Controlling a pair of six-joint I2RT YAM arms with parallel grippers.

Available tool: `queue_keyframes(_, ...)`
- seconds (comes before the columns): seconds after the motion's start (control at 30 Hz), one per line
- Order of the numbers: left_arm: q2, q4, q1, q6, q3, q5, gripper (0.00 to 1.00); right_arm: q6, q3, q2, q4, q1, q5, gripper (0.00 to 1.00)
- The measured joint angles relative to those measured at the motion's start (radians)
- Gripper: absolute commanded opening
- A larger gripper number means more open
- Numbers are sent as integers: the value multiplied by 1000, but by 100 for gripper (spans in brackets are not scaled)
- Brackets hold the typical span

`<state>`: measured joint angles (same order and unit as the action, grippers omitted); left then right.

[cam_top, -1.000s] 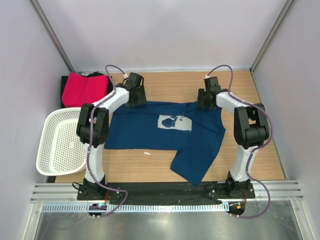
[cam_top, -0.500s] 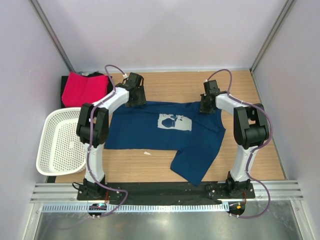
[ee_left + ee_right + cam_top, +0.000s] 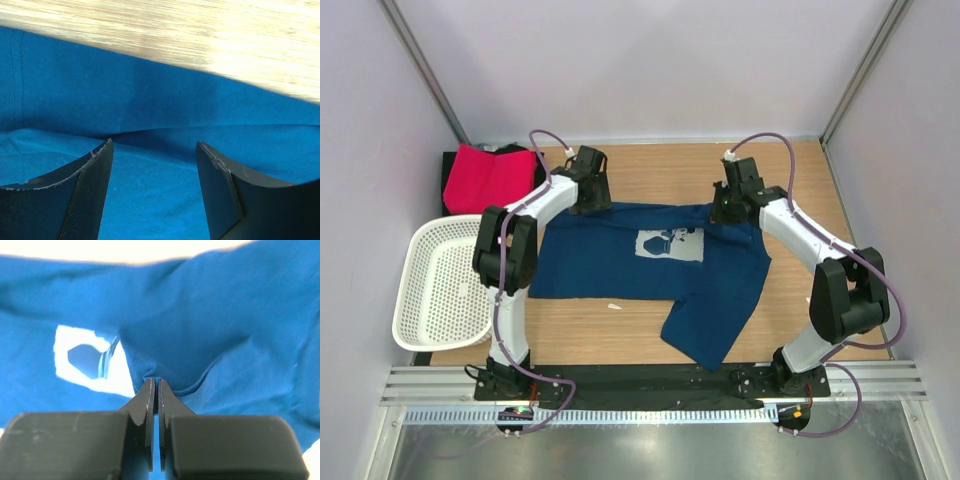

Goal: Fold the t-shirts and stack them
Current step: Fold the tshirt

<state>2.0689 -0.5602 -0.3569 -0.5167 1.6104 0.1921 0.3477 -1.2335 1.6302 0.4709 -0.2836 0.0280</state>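
The dark blue shirt [image 3: 620, 265] lies spread print-up across the middle of the wooden surface [image 3: 660, 170], with one corner trailing toward the lower edge of the frame. My right fingers [image 3: 723, 213] are clenched tight at its upper edge, just right of the white print [image 3: 670, 245], and the cloth puckers up into their tips. My left fingers [image 3: 592, 203] stand released, spread over the shirt's upper left edge with blue cloth between them. A pink shirt [image 3: 485, 178] sits folded at the upper left, above the white basket [image 3: 435, 285].
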Motion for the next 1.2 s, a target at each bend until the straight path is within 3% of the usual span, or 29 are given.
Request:
queue_keyframes(0.07, 0, 0, 0, 0, -3, 0, 68, 26, 48, -36, 7, -33, 11, 12)
queue_keyframes(0.13, 0, -2, 0, 0, -5, 0, 68, 53, 97, -46, 20, -65, 16, 25)
queue_keyframes(0.17, 0, -3, 0, 0, -5, 0, 68, 66, 122, -46, 32, -77, 19, 40)
queue_keyframes(0.27, 0, -5, 0, 1, -5, 2, 69, 99, 174, -44, 96, -109, 30, 69)
queue_keyframes(0.43, 0, -19, 0, 1, -5, -3, 69, 104, 163, -46, 198, -113, -9, 79)
queue_keyframes(0.53, -2, -25, -10, 0, -3, -18, 70, 112, 98, -46, 259, -103, -79, 79)
queue_keyframes(0.7, -3, -41, -93, -5, 44, -25, 70, 134, -25, -26, 253, -37, -173, 66)
queue_keyframes(0.83, -13, -27, -198, -31, 82, -52, 71, 134, -116, 90, 205, -6, -198, 56)
queue_keyframes(0.97, -29, -23, -251, -64, 79, -83, 72, 135, -108, 195, 149, -13, -163, 55)
queue_keyframes(1.2, -77, -16, -223, -82, 0, -80, 72, 134, -55, 251, 134, -18, -163, 50)
